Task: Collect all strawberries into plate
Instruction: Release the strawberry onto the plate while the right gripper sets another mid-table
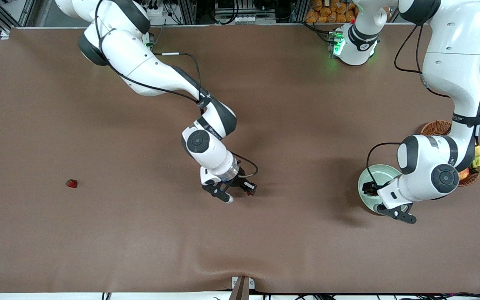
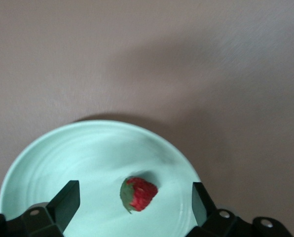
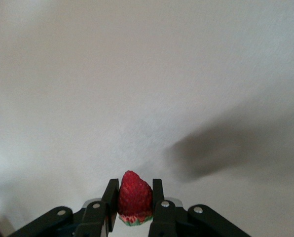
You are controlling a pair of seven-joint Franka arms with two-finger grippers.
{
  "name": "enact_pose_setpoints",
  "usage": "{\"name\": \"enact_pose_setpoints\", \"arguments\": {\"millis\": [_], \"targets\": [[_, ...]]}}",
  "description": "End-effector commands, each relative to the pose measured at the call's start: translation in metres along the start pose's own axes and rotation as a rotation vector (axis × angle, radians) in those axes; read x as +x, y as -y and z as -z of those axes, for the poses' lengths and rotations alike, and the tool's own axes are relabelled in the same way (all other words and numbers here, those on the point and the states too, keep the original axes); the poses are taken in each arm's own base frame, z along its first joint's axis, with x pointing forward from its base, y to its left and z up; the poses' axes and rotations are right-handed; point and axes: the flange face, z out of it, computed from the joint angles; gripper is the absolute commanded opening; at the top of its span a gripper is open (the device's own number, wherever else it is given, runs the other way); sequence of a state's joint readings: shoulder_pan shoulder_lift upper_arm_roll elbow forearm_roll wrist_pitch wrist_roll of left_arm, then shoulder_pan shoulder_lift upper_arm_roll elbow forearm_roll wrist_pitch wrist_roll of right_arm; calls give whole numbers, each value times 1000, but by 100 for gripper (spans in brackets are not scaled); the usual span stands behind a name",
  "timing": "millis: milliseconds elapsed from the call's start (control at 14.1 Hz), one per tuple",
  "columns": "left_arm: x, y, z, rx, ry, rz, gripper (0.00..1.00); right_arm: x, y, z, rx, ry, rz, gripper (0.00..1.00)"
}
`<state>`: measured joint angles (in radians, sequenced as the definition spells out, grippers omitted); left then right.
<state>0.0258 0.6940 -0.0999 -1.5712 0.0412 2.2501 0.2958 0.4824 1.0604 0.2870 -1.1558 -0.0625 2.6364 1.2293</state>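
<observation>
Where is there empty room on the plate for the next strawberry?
The plate is mostly bare around its one strawberry, under the open left gripper. It is crowded beside the basket. The right gripper grips another strawberry.

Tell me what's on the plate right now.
One strawberry lies on the plate, under the open left gripper. From the front, the left arm covers part of the plate, so that part can't be checked. The right gripper holds another strawberry.
</observation>
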Motion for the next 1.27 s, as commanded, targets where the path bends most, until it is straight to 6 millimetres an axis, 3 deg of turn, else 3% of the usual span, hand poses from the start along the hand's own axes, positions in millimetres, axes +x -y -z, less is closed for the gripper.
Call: {"name": "enact_pose_setpoints", "arguments": {"millis": [0,71,354,637,708,991,1204], "targets": [[8,-34,34,-15,-25,4,100,2,-5,-19,3,-16,-36,71],[13,-48,41,-25,-35,18,100,5,-7,-19,-4,-27,-31,100],[26,-96,47,-47,-47,84,100,21,4,11,-7,-47,-24,100],[41,-181,41,-52,-43,144,100,76,1,89,-208,-21,98,100],[43,-200,32,-57,-33,153,100,88,-3,107,-257,-4,133,100],[58,-241,22,-77,-101,213,100,140,-36,172,-424,81,265,100],[61,-280,25,-84,-121,293,100,185,-89,209,-481,118,359,100]]}}
